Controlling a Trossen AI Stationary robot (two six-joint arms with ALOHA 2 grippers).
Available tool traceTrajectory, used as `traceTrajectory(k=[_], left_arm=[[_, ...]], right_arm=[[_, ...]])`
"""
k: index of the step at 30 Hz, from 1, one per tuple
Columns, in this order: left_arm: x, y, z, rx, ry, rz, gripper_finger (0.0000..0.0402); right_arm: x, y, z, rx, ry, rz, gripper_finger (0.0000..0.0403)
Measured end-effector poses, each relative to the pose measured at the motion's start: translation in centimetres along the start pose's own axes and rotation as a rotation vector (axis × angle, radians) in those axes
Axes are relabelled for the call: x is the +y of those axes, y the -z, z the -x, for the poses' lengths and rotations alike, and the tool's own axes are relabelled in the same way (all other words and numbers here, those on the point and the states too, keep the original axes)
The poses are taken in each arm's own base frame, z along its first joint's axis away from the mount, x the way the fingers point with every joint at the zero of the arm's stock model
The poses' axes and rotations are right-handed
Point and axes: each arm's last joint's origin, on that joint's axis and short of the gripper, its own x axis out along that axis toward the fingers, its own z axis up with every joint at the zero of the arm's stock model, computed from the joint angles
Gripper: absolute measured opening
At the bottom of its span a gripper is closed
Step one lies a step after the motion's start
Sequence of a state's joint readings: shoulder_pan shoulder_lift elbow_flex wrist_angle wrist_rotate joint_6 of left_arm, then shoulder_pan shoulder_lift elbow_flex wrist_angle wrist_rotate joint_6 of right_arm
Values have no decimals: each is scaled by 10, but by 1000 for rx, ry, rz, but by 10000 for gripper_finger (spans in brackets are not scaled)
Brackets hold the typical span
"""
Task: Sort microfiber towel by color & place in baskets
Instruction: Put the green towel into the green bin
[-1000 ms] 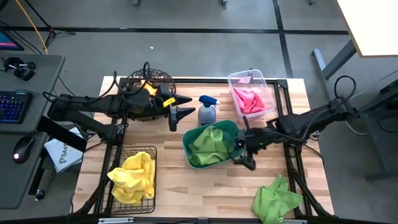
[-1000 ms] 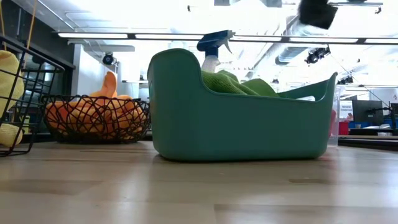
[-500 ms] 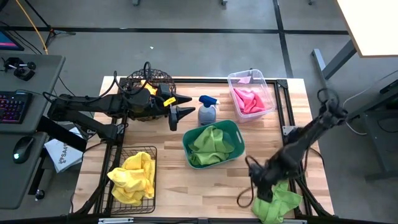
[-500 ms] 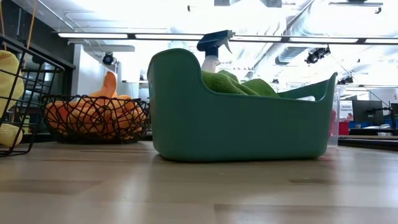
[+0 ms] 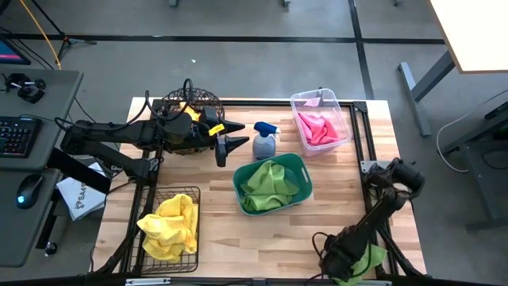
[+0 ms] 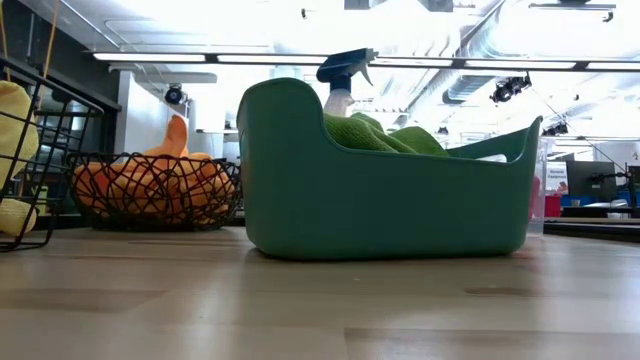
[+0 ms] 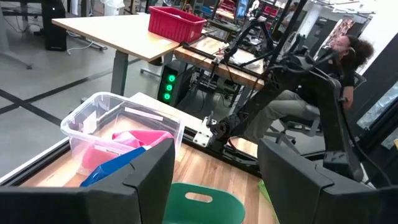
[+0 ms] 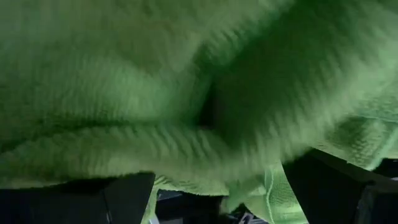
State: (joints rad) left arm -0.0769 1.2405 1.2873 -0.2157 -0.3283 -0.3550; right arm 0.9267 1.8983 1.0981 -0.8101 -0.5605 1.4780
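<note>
— High view first: where was the right gripper?

— At the lower right of the frame, down on the loose lime green towels at the table's near edge. The cloth lay directly under and around it. In the right wrist view, green towel filled nearly the whole picture, with the two dark fingers set apart at the bottom edge, straddling the fabric. They had not begun to pinch it.

— And the left gripper?

— Upper centre-left, beside the round dark wire basket of orange cloths, fingers spread and holding nothing.

— The other containers?

— The teal-green tub sat at centre with green towels inside. The clear bin at upper right held pink ones. The rectangular black wire basket at lower left held yellow ones. A spray bottle stood just behind the tub.
</note>
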Motion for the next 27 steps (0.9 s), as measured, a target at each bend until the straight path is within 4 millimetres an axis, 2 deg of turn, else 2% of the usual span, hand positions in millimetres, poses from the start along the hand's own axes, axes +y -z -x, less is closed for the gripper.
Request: traceTrajectory(k=[4, 7, 10, 14, 15, 16, 18, 24, 27], left_arm=[[0, 0, 0, -1, 0, 0, 218], [0, 0, 0, -1, 0, 0, 218], [0, 0, 0, -1, 0, 1, 218], [0, 0, 0, -2, 1, 2, 218], [0, 0, 0, -2, 1, 2, 218], [0, 0, 0, -2, 1, 2, 218], [0, 0, 0, -3, 1, 2, 218], [0, -1, 0, -6, 2, 3, 218], [0, -1, 0, -5, 2, 3, 218]], right_arm=[[2, -2, -12, 17, 36, -5, 327], [2, -2, -13, -13, 42, 31, 300], [2, -3, -11, -43, 40, 74, 223], [-4, -2, 2, -152, 52, 91, 54], [-6, -2, 8, -199, 54, 96, 30], [-10, -1, 15, -258, 58, 94, 22], [-20, 0, 33, -358, 71, 66, 26], [-59, 18, 109, -701, -66, 23, 9], [-80, 30, 148, -923, -214, 40, 7]])
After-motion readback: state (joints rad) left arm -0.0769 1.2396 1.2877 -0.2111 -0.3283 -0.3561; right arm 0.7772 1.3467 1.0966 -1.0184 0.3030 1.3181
